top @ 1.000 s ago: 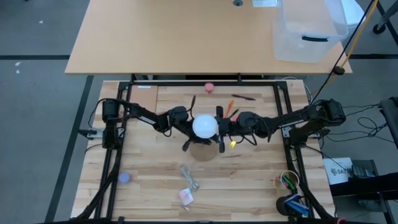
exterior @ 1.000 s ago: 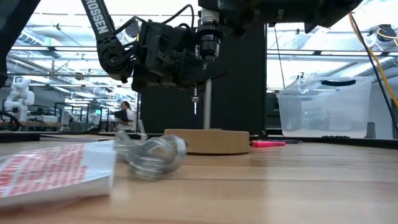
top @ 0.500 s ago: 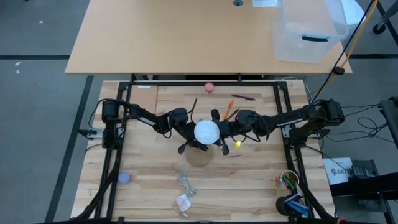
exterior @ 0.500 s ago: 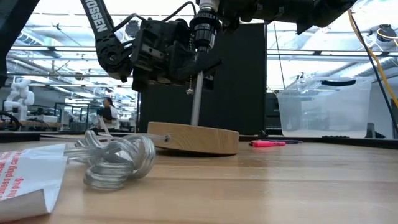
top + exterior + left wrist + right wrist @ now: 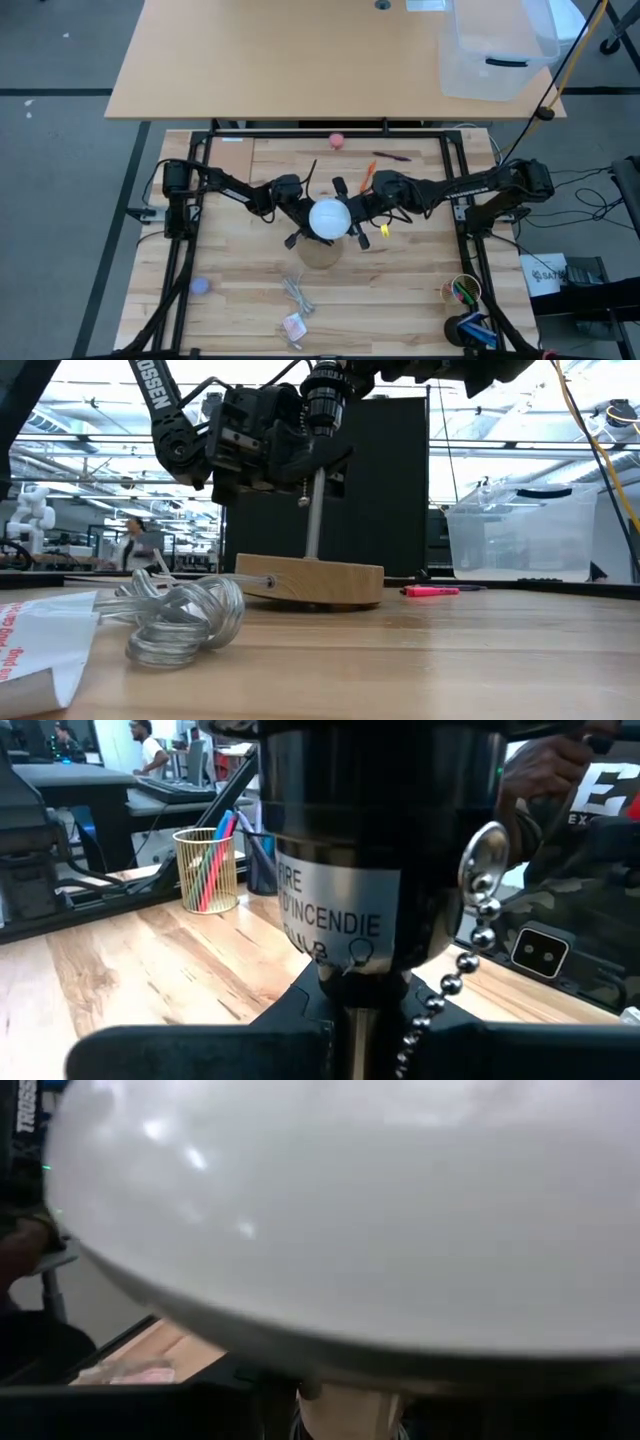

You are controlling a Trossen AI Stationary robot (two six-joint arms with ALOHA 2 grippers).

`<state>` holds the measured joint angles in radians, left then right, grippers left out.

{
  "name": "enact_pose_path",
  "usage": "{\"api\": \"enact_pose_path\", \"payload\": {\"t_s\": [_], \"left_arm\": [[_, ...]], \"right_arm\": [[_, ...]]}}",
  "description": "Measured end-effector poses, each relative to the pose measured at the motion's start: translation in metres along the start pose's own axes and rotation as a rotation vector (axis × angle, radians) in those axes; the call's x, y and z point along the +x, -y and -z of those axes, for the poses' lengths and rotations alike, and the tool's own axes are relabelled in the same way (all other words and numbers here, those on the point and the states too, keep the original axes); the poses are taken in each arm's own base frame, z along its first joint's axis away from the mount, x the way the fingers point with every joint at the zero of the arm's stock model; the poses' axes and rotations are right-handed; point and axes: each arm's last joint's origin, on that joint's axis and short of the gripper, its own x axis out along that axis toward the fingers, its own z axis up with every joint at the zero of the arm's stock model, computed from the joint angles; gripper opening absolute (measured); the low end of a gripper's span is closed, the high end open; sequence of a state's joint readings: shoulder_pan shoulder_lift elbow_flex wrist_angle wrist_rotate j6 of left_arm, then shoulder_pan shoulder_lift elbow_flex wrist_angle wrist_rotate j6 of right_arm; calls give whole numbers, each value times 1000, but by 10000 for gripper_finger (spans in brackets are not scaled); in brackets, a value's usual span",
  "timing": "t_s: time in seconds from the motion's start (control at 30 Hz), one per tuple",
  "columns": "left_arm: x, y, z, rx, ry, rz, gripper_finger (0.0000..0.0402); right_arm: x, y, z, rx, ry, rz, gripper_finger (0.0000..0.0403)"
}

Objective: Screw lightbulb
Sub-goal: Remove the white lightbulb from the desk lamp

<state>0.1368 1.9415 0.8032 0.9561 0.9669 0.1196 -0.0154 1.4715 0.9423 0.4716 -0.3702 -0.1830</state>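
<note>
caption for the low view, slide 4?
Left gripper steadies the socket post above the tilted wooden base; clear cord in foreground.

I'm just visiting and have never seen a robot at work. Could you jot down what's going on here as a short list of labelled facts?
Job: screwing in a lightbulb
Bulb: round frosted white lightbulb, over the lamp between both arms
Lamp: round wooden base tilted, one edge off the table; thin metal post; black socket with bead pull chain
Left hand: at the socket
Right hand: at the bulb
Wooden table: coiled clear cord, pink ball, wire pen cup
</note>
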Motion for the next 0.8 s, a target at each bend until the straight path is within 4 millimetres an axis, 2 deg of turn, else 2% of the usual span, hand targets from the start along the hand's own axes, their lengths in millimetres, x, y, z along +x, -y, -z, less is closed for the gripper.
{"api": "enact_pose_path", "payload": {"t_s": [0.4,0.63,0.8], "left_arm": [[1,2,0,-20,0,27,25],[1,2,0,-18,0,27,25],[2,0,0,7,-9,-62,25]], "right_arm": [[-2,3,-1,-19,-6,-122,154],[-1,2,-1,-25,-7,-134,154],[-1,2,-1,-14,-9,-130,156]]}}
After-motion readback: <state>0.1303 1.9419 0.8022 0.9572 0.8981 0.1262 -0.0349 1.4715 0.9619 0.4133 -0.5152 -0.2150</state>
